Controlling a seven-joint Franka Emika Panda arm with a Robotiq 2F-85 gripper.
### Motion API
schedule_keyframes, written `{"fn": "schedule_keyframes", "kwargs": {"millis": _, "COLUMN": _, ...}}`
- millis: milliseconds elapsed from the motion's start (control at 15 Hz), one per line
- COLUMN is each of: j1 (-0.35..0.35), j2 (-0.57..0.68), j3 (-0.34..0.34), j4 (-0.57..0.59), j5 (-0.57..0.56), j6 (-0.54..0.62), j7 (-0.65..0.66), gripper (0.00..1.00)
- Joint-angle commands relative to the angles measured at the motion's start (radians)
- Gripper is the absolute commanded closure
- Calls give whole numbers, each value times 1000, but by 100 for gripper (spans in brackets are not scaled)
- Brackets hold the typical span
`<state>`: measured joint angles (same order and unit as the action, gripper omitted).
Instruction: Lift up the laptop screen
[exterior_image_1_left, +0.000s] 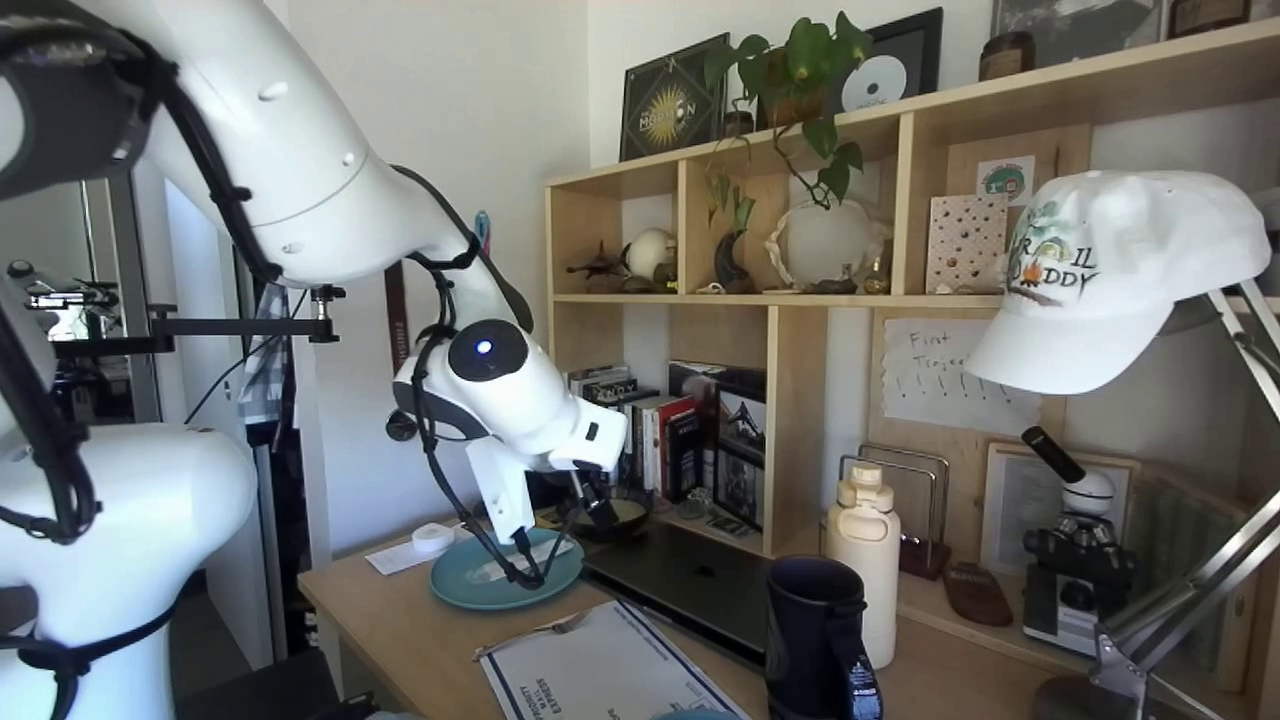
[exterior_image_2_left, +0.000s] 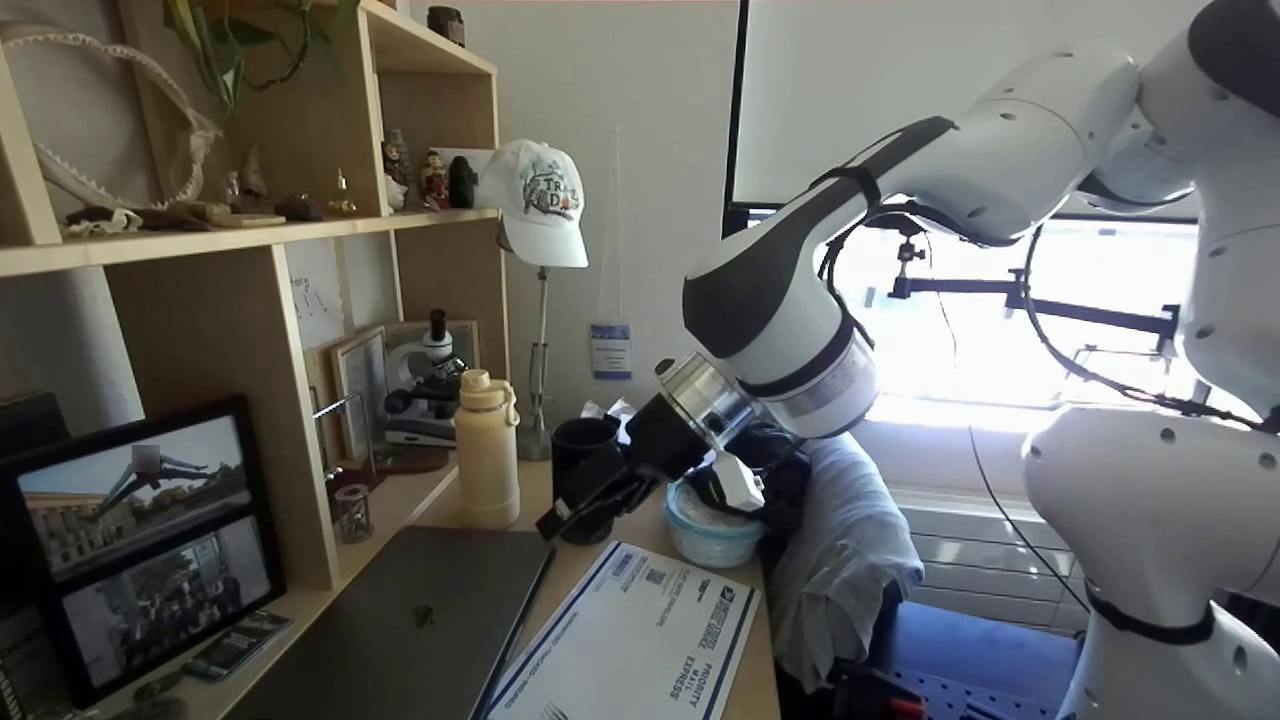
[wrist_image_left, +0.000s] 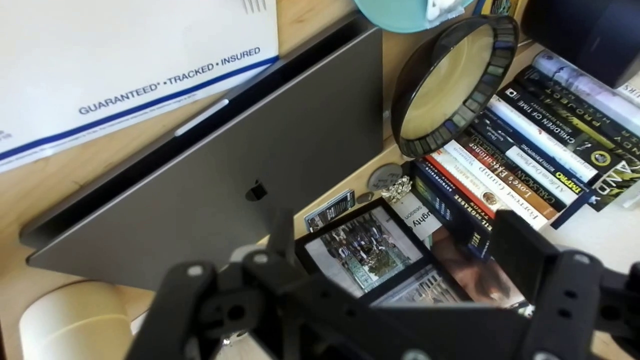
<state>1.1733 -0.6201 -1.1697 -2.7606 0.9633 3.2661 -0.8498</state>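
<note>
Black tool (wrist_image_left: 394, 222) hangs, two fingers (wrist_image_left: 520, 245) apart, near one ajar laptop screen (wrist_image_left: 235, 175).

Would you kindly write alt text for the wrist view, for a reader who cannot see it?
A dark grey laptop screen, outer side showing, is slightly open on a wooden desk. The robot's open hand is in the bottom foreground; a white mailer lies at upper left, a bowl and books at right.

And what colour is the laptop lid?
The lid is dark grey; it shows best in the wrist view.
</note>
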Motion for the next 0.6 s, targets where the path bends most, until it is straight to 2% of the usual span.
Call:
{"fn": "schedule_keyframes", "kwargs": {"millis": 0, "j1": 23, "j2": -47, "j3": -46, "j4": 5, "j5": -11, "j6": 9, "j7": -21, "gripper": 0}}
{"fn": "schedule_keyframes", "kwargs": {"millis": 133, "j1": 74, "j2": -116, "j3": -147, "j4": 19, "j5": -44, "j6": 48, "j7": -58, "gripper": 0}}
{"fn": "schedule_keyframes", "kwargs": {"millis": 467, "j1": 263, "j2": -290, "j3": -460, "j4": 112, "j5": -195, "j6": 147, "j7": -118, "gripper": 0}}
{"fn": "schedule_keyframes", "kwargs": {"millis": 533, "j1": 284, "j2": -316, "j3": -523, "j4": 115, "j5": -364, "j6": 153, "j7": -4, "gripper": 0}}
